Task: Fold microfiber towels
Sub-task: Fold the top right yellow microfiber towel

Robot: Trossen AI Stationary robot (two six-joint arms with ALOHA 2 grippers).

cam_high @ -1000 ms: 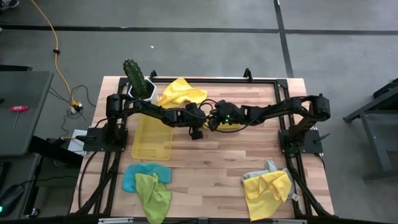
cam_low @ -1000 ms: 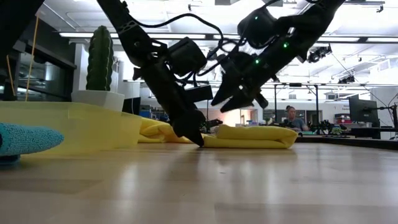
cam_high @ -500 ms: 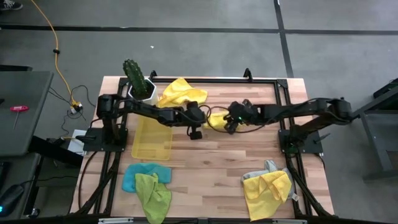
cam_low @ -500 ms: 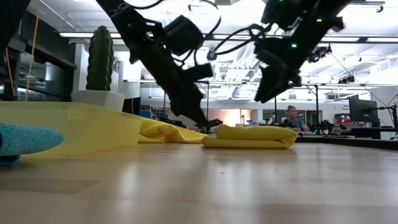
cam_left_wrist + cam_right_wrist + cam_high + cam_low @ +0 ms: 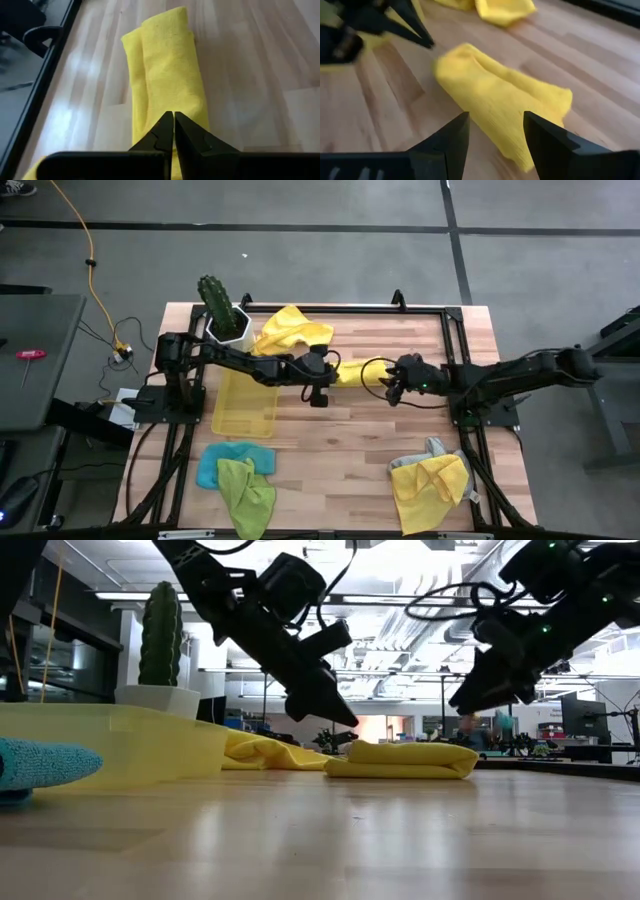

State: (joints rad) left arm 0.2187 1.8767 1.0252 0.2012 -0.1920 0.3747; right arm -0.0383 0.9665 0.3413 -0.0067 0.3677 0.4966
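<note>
Left claw [image 5: 345, 723] clenched, empty, raised just above one end of the folded yellow towel [image 5: 405, 760]. Right claw [image 5: 458, 706] released, raised past its other end. Towel lies mid-bench [image 5: 350, 430], folded into a narrow, layered bundle.

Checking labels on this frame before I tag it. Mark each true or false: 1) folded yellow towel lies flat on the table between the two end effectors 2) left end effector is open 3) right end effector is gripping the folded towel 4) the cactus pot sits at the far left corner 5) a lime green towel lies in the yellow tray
1) True: the folded yellow towel lies on the table.
2) False: the left end effector is shut, holding nothing.
3) False: the right end effector is open, lifted clear of the towel.
4) True: the cactus pot.
5) False: the lime green towel lies outside the yellow tray, overlapping a blue towel.
</note>
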